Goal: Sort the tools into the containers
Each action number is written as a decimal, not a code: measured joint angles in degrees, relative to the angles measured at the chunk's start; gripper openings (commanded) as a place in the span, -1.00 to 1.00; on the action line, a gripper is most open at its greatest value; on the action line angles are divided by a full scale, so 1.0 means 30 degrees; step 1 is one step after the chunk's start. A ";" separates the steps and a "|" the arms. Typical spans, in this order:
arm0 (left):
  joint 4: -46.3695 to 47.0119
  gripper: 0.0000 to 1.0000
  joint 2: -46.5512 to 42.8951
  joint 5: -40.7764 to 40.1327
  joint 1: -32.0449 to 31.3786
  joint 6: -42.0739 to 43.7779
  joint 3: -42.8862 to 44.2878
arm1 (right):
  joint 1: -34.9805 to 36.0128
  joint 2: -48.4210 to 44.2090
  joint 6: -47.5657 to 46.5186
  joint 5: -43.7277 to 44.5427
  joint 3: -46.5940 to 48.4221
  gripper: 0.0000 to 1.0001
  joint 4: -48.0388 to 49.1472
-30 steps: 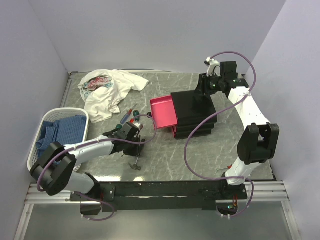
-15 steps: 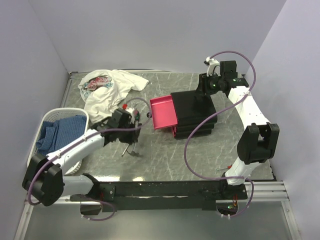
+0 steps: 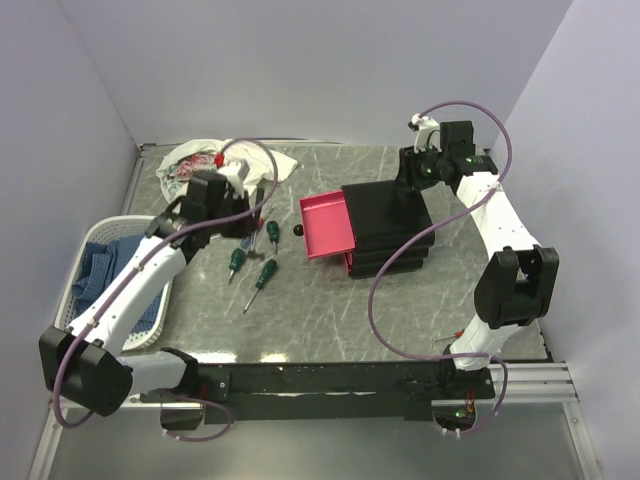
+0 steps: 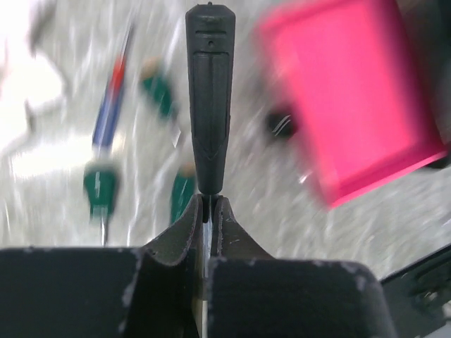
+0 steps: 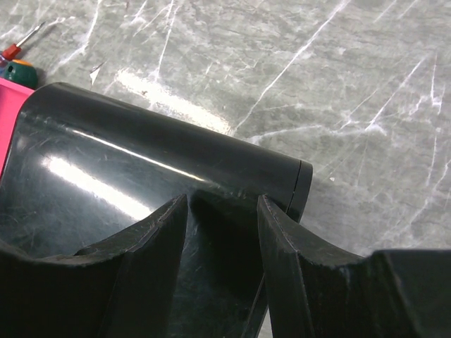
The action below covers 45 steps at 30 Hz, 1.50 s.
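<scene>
The hammer [image 4: 210,105] is clamped in the closed left gripper [image 4: 209,204], at 9 o'clock of the open pink drawer [image 3: 328,225]. The right gripper [image 5: 222,211] is set with jaws spread, apparently bearing on the black drawer unit [image 3: 390,215] near its far edge.

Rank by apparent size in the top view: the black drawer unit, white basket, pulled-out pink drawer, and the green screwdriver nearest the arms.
1. Black drawer unit and white basket: about alike; the left arm covers part of the basket.
2. Pink drawer.
3. Green screwdriver.
</scene>
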 measured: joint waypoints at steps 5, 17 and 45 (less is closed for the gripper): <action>0.1741 -0.98 0.2186 0.1260 -0.0015 0.0758 0.4087 | 0.0000 0.0000 -0.0146 0.0102 -0.0015 0.06 0.0015; 0.2455 -0.99 0.8408 0.4575 -0.0546 0.1166 0.9224 | 0.0000 -0.0007 -0.0372 0.0182 -0.0175 0.07 0.0430; 0.2630 -0.99 1.0907 0.6142 -0.2871 -0.1596 0.9544 | -0.0051 0.0036 -0.0364 0.0015 -0.0160 0.07 0.0437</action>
